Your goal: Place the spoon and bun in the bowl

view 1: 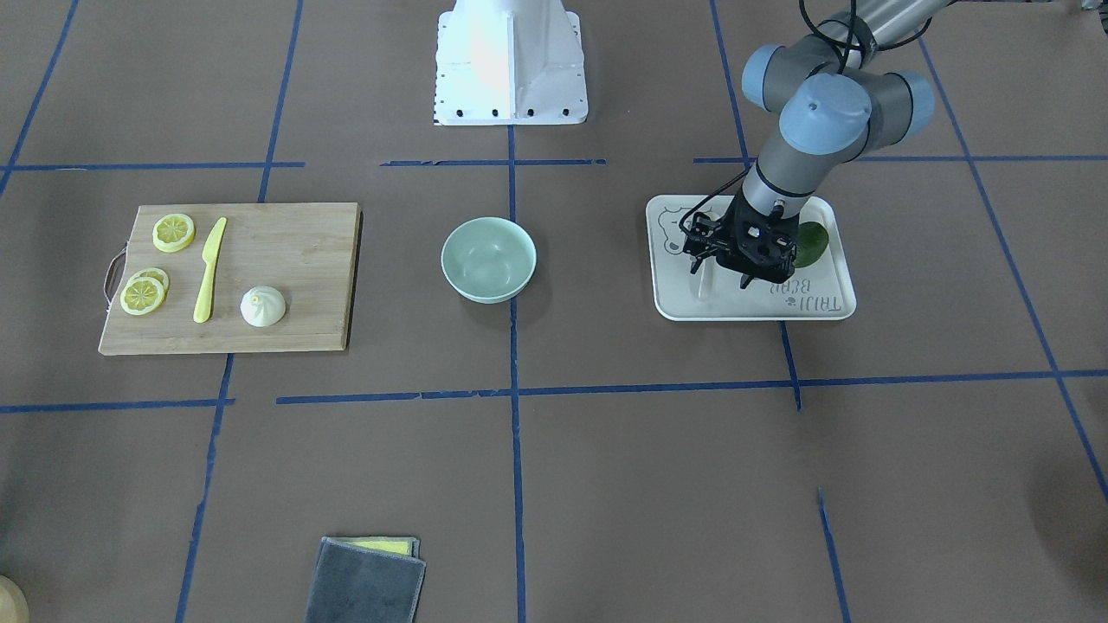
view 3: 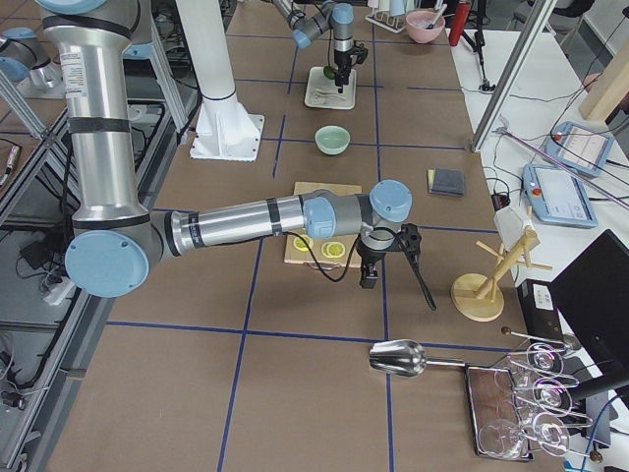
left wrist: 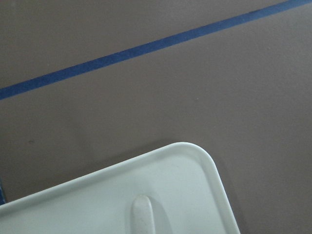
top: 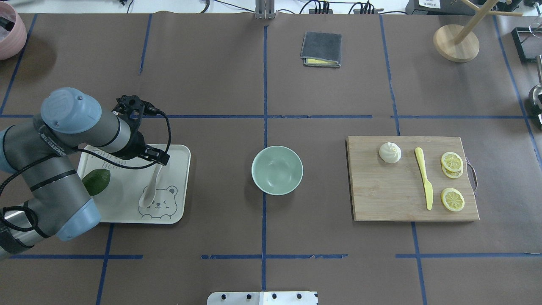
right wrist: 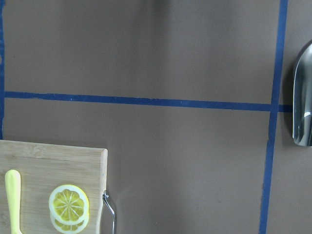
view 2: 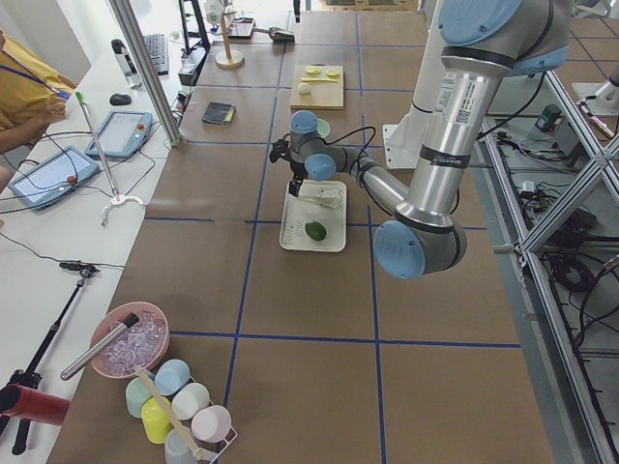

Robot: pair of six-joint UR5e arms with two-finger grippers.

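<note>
My left jaws [view 1: 720, 277] are hanging open, empty, above the spoon [top: 149, 190] handle; its scoop is pointing toward my base.

Front, overhead share bowl [view 1: 488, 260]; wrists close

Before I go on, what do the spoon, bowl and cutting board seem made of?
The spoon looks like matte off-white plastic, thick and moulded. The bowl seems smooth plastic or melamine, pale mint with a soft sheen; ceramic is possible. The cutting board looks like bamboo or wood: parallel grain strips, dull finish.
</note>
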